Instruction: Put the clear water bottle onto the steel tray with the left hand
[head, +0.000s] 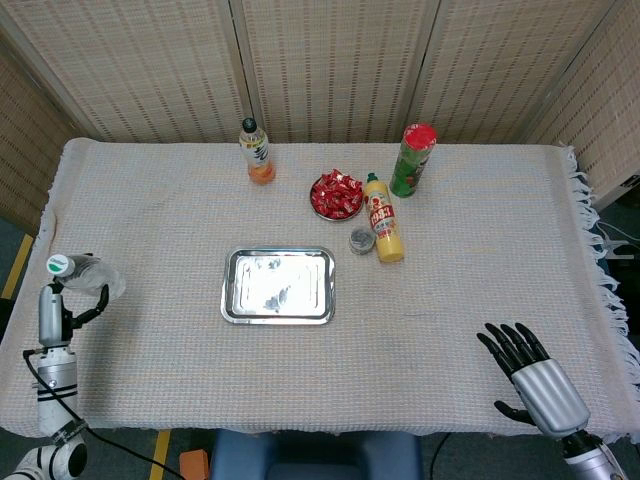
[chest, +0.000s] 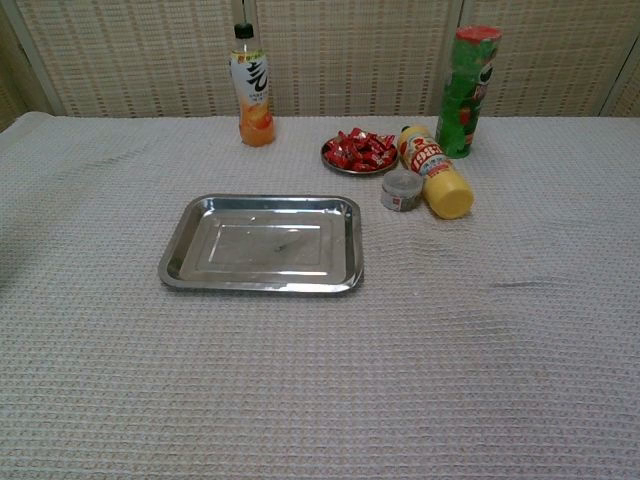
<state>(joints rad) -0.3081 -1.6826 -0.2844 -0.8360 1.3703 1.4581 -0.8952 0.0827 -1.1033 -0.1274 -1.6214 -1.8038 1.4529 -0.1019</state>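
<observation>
The clear water bottle with a green-and-white cap is tilted at the table's far left edge, and my left hand grips it with dark fingers around its body. It is well to the left of the empty steel tray, which lies near the table's middle. The chest view shows neither the bottle nor the left hand. At the front right corner my right hand rests with fingers spread and nothing in it.
Behind the tray stand an orange drink bottle, a bowl of red sweets, a small tin, a yellow bottle lying down and a green can.
</observation>
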